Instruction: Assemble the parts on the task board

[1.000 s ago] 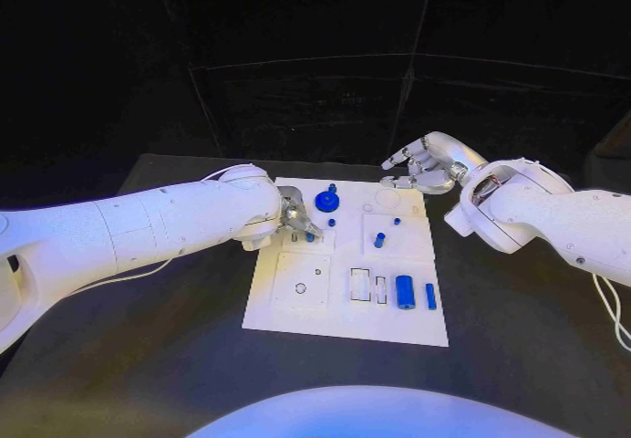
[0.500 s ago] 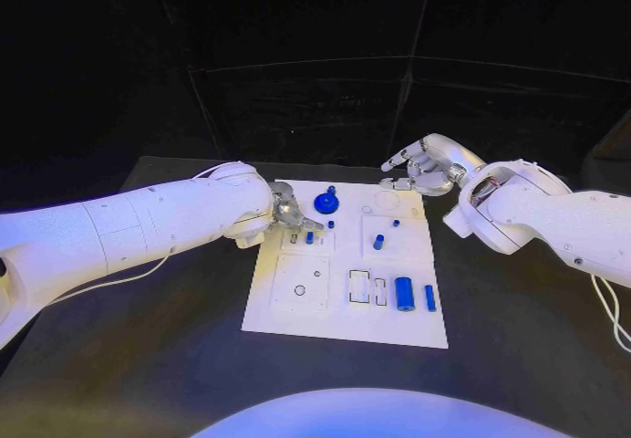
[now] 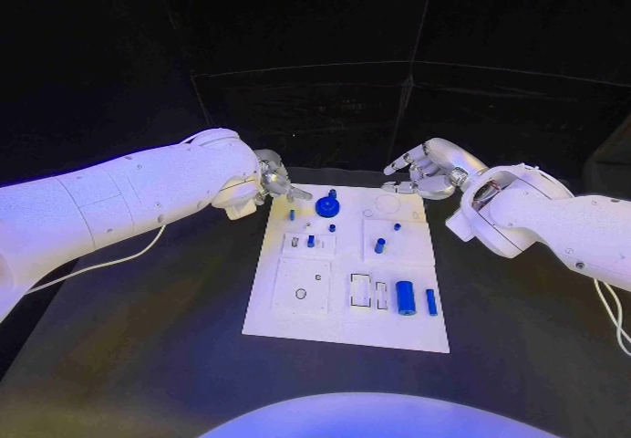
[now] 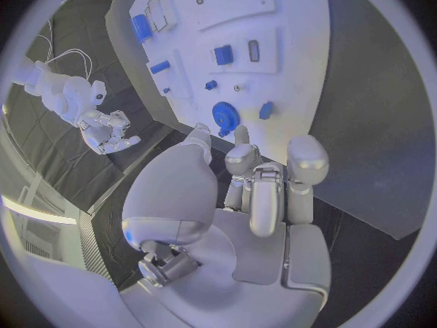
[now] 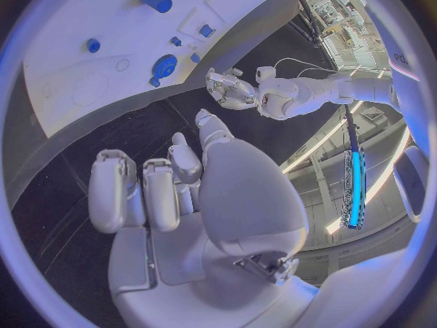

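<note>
Around the board: a thin white cable [image 3: 112,262] hung from the left arm [image 3: 118,201] and trailed over the table; another cable [image 3: 607,306] ran under the right arm [image 3: 553,219].
In the way: the left arm's bulk crossed above the table's far left part, and neither arm covered the board.
Table: black [image 3: 145,356], with black wall panels behind it.
Task board: the white plate [image 3: 345,319] lay flat in the middle of the table.
Parts: a round blue piece with a knob [image 3: 327,204] stood near the board's far edge; a small blue peg [image 3: 378,244] stood mid-board; a blue cylinder [image 3: 405,296] and a slimmer blue bar [image 3: 430,300] lay side by side near the right edge. Smaller blue bits near the left recesses were too small to tell apart.
Left hand: the left hand [image 3: 274,180] hovered at the board's far left corner, fingers loosely curled and apart, grasping nothing and touching nothing.
Right hand: the right hand [image 3: 425,171] hung beyond the board's far right corner, fingers spread, released and holding nothing, as far as the head view seemed to show.
</note>
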